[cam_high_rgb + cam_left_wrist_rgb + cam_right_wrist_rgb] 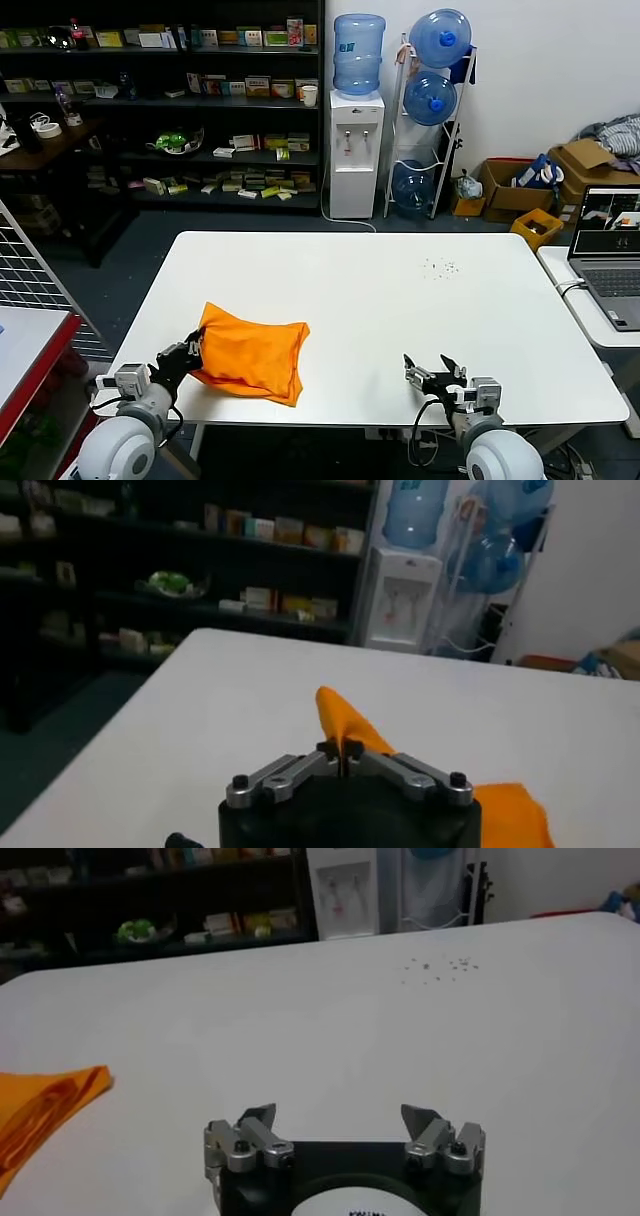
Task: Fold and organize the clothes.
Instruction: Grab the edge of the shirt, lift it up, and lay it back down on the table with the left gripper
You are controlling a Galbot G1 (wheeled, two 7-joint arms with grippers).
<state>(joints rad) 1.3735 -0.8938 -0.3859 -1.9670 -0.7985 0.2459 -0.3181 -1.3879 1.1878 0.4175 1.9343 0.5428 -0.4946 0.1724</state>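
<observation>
Orange T-shirt (252, 359), folded into a soft bundle, lies on the white surface (400, 300). At the shirt's near left corner, the left hand (189, 352) pinches the cloth tight. Well right of the shirt, the right hand (430, 374) sits wide open, holding nothing.

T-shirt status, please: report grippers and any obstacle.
Left gripper shut on orange T-shirt edge. Right gripper open, idle over bare table. T-shirt bundled, nothing in the way.

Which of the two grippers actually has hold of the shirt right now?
The left gripper: its fingers are pinched shut on a raised corner of the orange T-shirt. The right gripper is open over bare white table, apart from the shirt.
</observation>
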